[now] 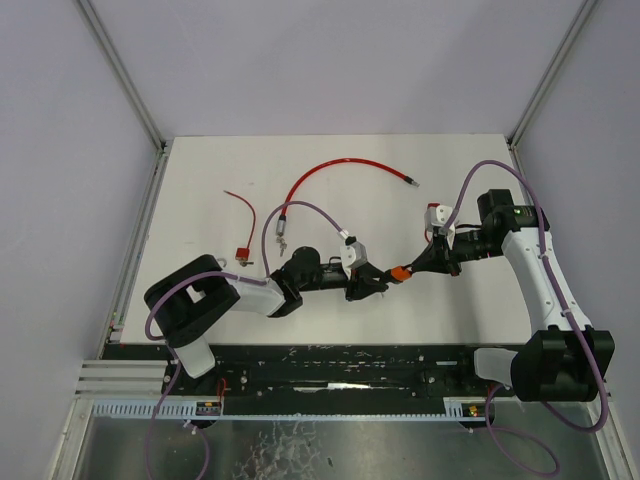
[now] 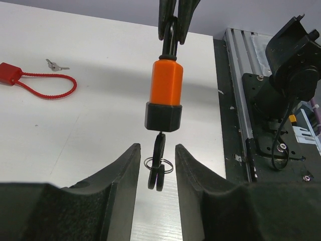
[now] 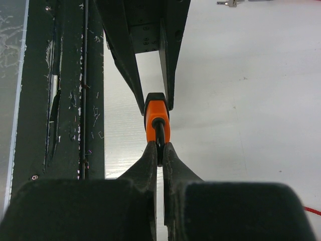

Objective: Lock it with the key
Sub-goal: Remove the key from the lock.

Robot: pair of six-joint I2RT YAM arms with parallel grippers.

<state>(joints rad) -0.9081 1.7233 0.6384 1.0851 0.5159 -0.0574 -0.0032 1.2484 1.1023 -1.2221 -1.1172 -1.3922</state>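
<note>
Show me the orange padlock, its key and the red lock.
orange padlock [image 2: 167, 83]: left wrist view, orange body.
key [image 2: 158, 176]: left wrist view, black head.
red lock [image 2: 9, 73]: left wrist view, red body.

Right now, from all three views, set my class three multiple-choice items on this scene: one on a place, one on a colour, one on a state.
1. Where is the black key?
A) lying loose, away from both arms
B) hanging from the padlock's underside, between the fingers of the left gripper
C) out of sight

2. What colour is the upper body of the padlock?
A) blue
B) green
C) orange

3. How is the right gripper?
A) shut on the padlock's shackle
B) wide open
C) out of every view

Answers:
1 B, the key sticks out below the lock with a finger on either side.
2 C, orange above a black base.
3 A, its fingers pinch the black shackle.
</note>
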